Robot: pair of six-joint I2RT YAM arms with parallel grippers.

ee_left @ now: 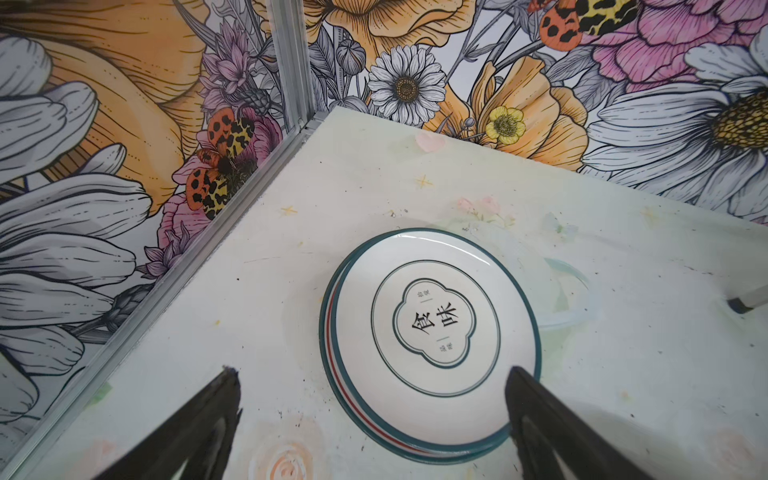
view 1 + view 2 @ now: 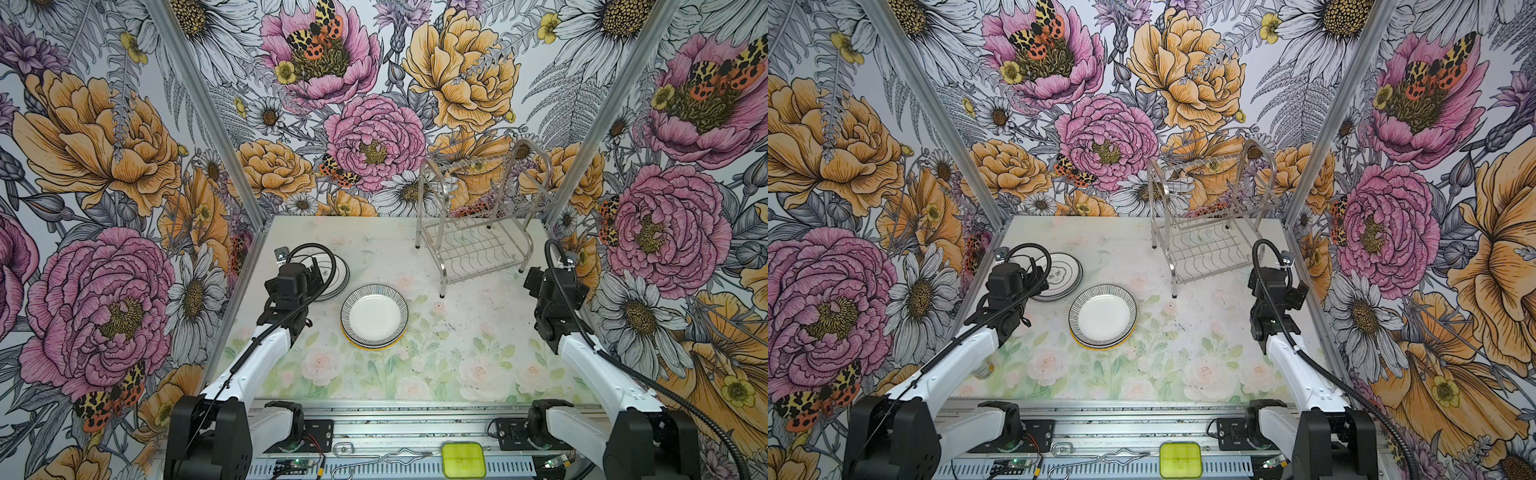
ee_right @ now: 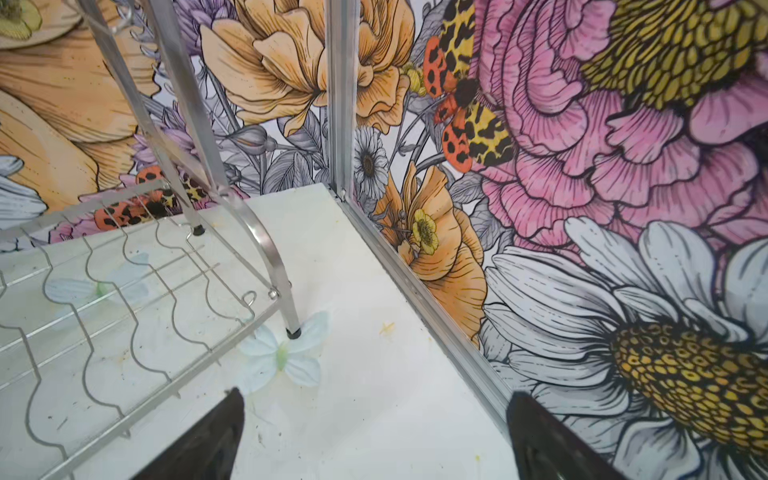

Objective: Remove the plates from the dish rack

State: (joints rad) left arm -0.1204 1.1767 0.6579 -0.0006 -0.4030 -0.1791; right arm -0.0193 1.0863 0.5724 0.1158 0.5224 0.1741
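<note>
Lime-green box (image 2: 463, 459) and a bent wire hook (image 2: 376, 457) sit on the front rail right under the camera, nothing to do with the job; the dish rack (image 2: 478, 249) stands back right on the table (image 2: 457, 357) and as far as I can see both levels are bare; the plates (image 2: 1102, 318) are all down in two piles on the left half; a striped-rim plate (image 2: 374, 318) tops the middle pile with a yellow-rimmed one (image 2: 368, 348) peeking out underneath, and a teal-rimmed plate (image 1: 432, 324) with black characters tops the pile nearer the left wall; left gripper (image 1: 372, 370) hangs over the near edge of that pile, jaws spread wide, holding nothing; one finger lines up with the rim and I can't tell if it touches; right gripper (image 3: 374, 392) is wide apart and empty too, beside the rack's nearest leg (image 3: 293, 320), close to the wall.

So I reckon the unloading's done and only the retreat is left; I'd lift the left straight up before pulling back so that finger doesn't drag the top plate off its pile; right arm, back out without swinging into the leg.
</note>
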